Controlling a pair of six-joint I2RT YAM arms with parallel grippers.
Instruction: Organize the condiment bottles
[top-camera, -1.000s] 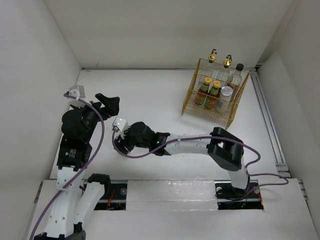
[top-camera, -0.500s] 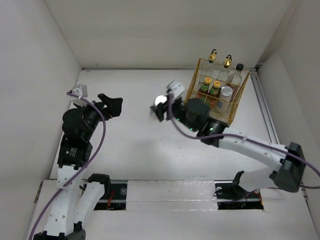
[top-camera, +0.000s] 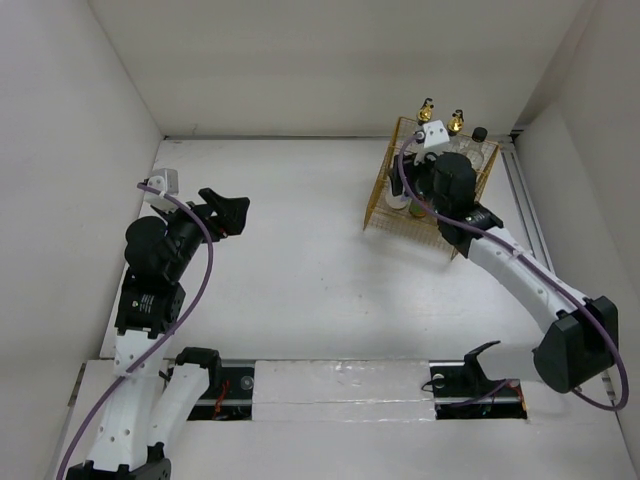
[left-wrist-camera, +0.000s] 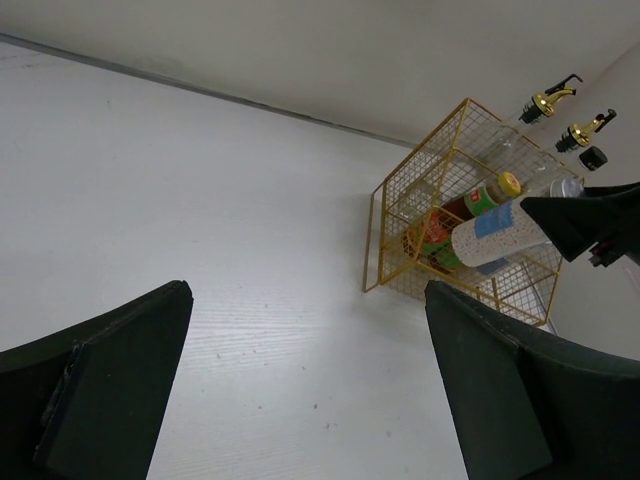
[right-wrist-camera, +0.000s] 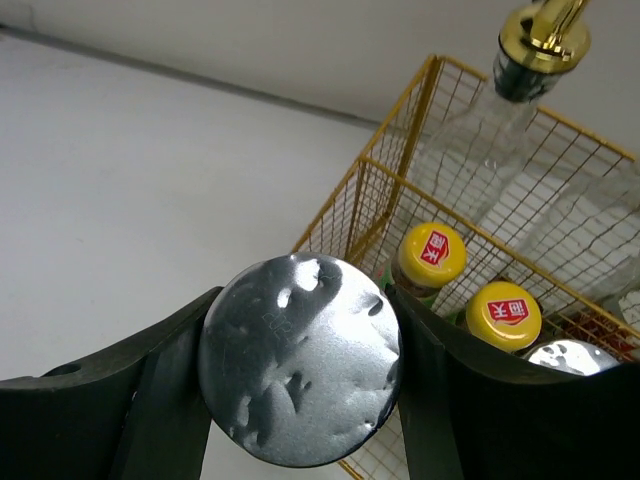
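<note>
My right gripper (right-wrist-camera: 300, 345) is shut on a short silver-lidded jar (right-wrist-camera: 300, 372), held over the near left corner of the yellow wire basket (right-wrist-camera: 400, 168). From the left wrist view the jar (left-wrist-camera: 495, 233) is white, speckled, with a blue label, and hangs tilted above the basket (left-wrist-camera: 400, 215). Inside stand two red-sauce bottles with yellow caps (right-wrist-camera: 432, 254) (right-wrist-camera: 503, 314), a gold-spouted cruet (right-wrist-camera: 530, 55) and a second silver lid (right-wrist-camera: 565, 358). Overhead, the right gripper (top-camera: 405, 198) is at the basket's left side. My left gripper (top-camera: 225, 212) stands open over bare table, far left.
The basket (top-camera: 385, 215) sits in the back right corner, close to the rear and right walls. Two gold spouts (top-camera: 426, 106) (top-camera: 456, 120) and a black cap (top-camera: 479, 134) rise along its far side. A purple cable loops along each arm.
My right arm has swung from the table's left centre across to the basket, carrying the silver-lidded jar. The left arm has barely shifted and stays open.
</note>
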